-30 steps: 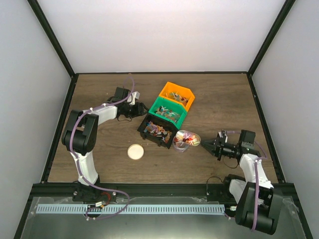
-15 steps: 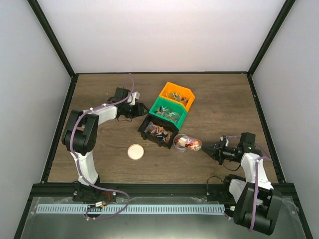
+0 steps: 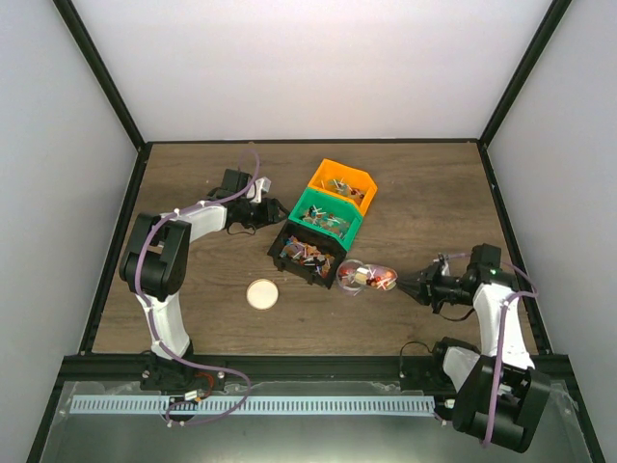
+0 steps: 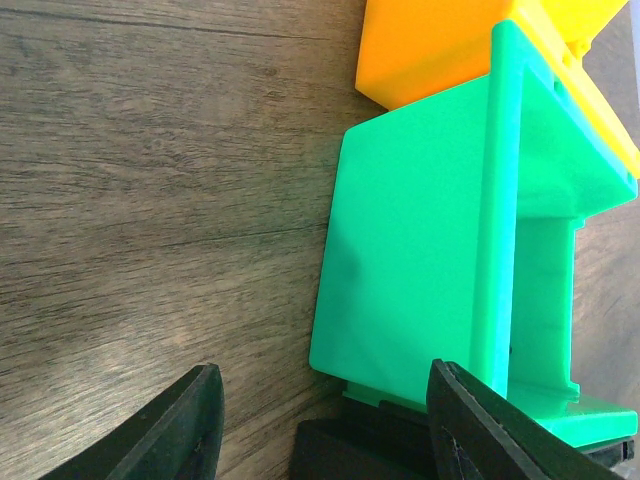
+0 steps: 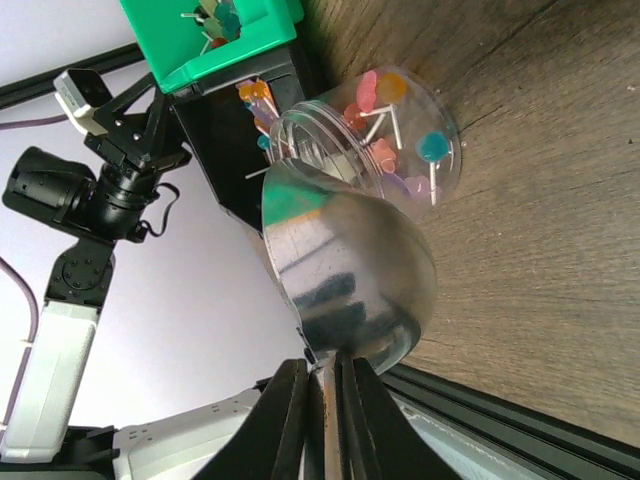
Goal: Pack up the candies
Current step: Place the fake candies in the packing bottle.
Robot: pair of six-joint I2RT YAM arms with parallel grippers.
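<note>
A clear jar [image 3: 353, 278] [image 5: 415, 130] stands on the table beside the black bin [image 3: 307, 255], with colourful candies [image 5: 430, 148] inside it. My right gripper [image 3: 416, 285] [image 5: 325, 400] is shut on the handle of a silver scoop [image 3: 382, 280] [image 5: 345, 275], whose bowl is tipped at the jar's mouth. More candies lie in the black bin, the green bin [image 3: 328, 218] [image 4: 420, 230] and the orange bin [image 3: 343, 183] [image 4: 440, 50]. My left gripper [image 3: 266, 212] [image 4: 330, 430] is open, low beside the green bin, with a corner of the black bin [image 4: 370, 450] showing between its fingers.
A round beige lid [image 3: 261, 293] lies on the wooden table left of the jar. The three bins stand in a diagonal row at the table's middle. Black frame rails run along the table's edges. The left arm [image 5: 90, 190] shows behind the bins in the right wrist view.
My right arm has swung its wrist rightward and turned the scoop lower against the jar's mouth. The left arm and the bins have not moved.
</note>
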